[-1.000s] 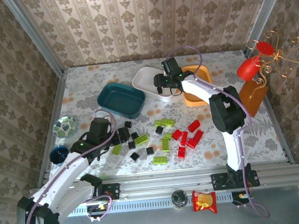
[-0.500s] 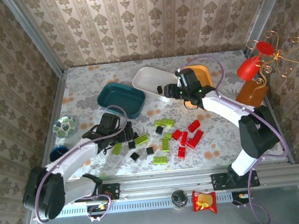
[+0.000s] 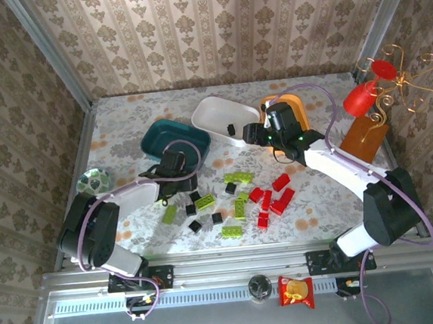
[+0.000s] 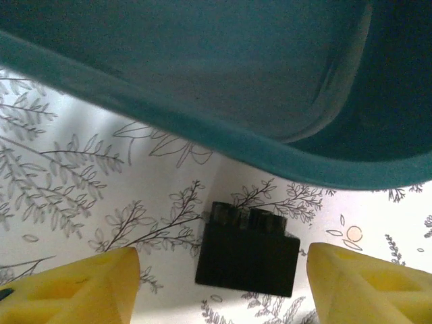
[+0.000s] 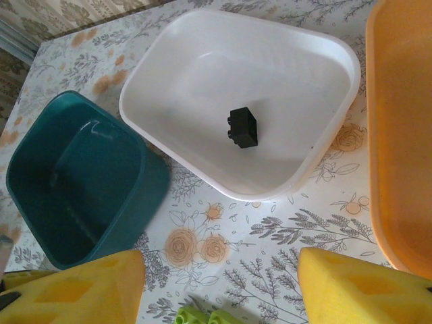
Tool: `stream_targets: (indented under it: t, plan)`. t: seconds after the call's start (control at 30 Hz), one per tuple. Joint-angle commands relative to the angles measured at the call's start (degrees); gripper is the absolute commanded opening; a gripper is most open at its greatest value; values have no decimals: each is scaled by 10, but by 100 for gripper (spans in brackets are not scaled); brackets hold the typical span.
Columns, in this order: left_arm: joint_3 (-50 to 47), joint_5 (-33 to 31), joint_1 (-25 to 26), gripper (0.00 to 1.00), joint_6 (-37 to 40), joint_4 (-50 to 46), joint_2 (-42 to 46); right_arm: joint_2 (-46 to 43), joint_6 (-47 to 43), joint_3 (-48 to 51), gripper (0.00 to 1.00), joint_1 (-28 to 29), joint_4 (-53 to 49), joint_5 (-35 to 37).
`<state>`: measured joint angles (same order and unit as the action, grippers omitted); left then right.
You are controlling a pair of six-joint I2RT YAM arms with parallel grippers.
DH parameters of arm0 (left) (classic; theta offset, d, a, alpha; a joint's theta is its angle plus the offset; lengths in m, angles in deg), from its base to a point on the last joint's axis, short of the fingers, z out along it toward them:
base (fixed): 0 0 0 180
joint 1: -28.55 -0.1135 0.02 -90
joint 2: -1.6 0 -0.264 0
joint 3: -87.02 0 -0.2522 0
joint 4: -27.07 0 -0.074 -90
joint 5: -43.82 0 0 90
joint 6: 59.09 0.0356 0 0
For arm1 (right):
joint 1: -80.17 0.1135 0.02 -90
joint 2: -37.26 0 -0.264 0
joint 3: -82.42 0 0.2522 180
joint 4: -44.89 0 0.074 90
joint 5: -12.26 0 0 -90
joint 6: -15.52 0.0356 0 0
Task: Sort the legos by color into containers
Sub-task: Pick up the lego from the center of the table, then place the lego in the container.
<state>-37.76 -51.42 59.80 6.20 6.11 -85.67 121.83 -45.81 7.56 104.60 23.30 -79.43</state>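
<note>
The left gripper [image 4: 219,287] stood open and empty, fingers [image 4: 67,287] straddling a black brick [image 4: 248,251] on the table [image 4: 81,175] just beside the teal tray [image 4: 202,61] — a pick seemed in hand, needing a square close. The right gripper [image 5: 219,287], also open and empty, hung above the white tray [image 5: 182,67] holding one black cube [image 5: 243,127].

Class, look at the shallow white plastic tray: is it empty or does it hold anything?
Not empty. The shallow white plastic tray holds one small black brick lying on its floor.
</note>
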Motion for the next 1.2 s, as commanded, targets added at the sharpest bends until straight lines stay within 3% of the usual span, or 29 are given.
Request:
stream_targets:
  t: [0.0, 0.23, 0.47, 0.73, 0.87, 1.0, 1.17]
  plan:
    - [14, -23, 8, 67, 23, 18, -17, -19, -3, 5, 63, 2, 4, 16]
    - [-1, -44, 10, 55, 33, 33, -24, -24, -5, 4, 63, 2, 3, 17]
    - [-15, -33, 11, 58, 52, 80, -36, -20, 1, 9, 63, 3, 6, 11]
    - [-21, -43, 28, 33, 55, 68, -27, -27, -1, 14, 63, 3, 2, 20]
    - [-32, -62, 67, 31, 39, 27, 60, -33, 1, 20, 63, 2, 4, 32]
    - [21, -64, 105, 31, 38, -23, 129, -45, 12, 38, 63, 1, 12, 50]
    - [146, 1, 81, 31, 54, -11, 75, -90, 30, 84, 63, 1, 14, 84]
